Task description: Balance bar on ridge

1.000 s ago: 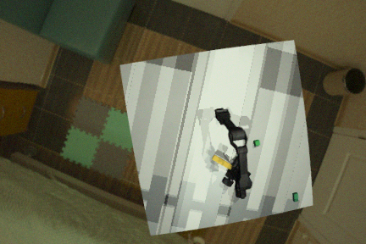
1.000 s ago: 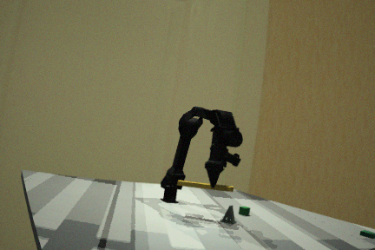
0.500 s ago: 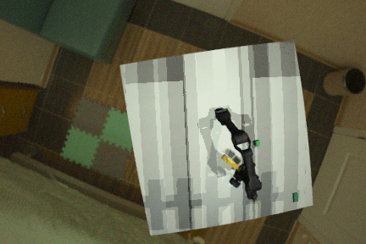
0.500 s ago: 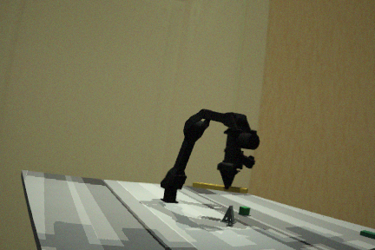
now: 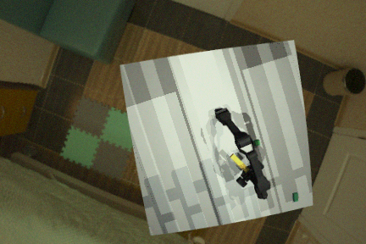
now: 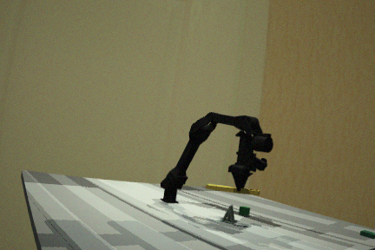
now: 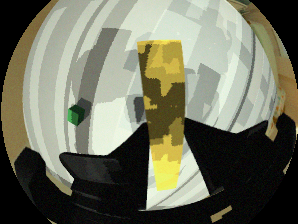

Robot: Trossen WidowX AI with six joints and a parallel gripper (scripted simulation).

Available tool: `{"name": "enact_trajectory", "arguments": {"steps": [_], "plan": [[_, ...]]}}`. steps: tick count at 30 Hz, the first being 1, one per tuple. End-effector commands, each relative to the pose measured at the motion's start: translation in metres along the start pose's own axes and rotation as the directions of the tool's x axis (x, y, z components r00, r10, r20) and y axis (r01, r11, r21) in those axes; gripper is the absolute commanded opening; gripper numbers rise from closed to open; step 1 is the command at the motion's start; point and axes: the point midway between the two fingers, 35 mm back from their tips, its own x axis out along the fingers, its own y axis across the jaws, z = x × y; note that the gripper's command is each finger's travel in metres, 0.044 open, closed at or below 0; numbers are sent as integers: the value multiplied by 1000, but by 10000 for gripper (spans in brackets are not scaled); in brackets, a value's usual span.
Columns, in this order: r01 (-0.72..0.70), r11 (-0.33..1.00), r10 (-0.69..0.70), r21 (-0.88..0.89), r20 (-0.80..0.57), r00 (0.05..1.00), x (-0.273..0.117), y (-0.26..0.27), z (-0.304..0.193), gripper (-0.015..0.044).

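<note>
The yellow bar (image 5: 238,160) (image 6: 232,189) (image 7: 162,112) is clamped between my fingers and hangs a little above the striped grey table (image 5: 161,139) (image 6: 87,212). My gripper (image 5: 243,172) (image 6: 240,184) (image 7: 165,124) points straight down and is shut on the bar near its middle. The ridge (image 6: 228,214), a small dark grey wedge, stands on the table in front of the arm in the exterior view, apart from the bar. In the overhead view the arm hides the ridge. A small green cube (image 5: 256,142) (image 6: 244,211) (image 7: 76,113) sits a little way from the ridge.
A second green cube (image 5: 295,197) (image 6: 367,233) lies near the table's right edge. The arm's base (image 5: 220,114) (image 6: 170,192) stands mid-table. The table ends far behind the bar in the exterior view. A teal sofa (image 5: 85,8) and a round bin (image 5: 344,81) stand on the floor.
</note>
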Motion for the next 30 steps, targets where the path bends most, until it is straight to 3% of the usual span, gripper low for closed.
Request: {"name": "enact_trajectory", "arguments": {"steps": [1, 30], "plan": [[-1, 1000, 2, 16, -11, 1000, 6, -1, 1, 0], [-1, 1000, 1, 21, -11, 1000, 47, -1, 2, 0]]}}
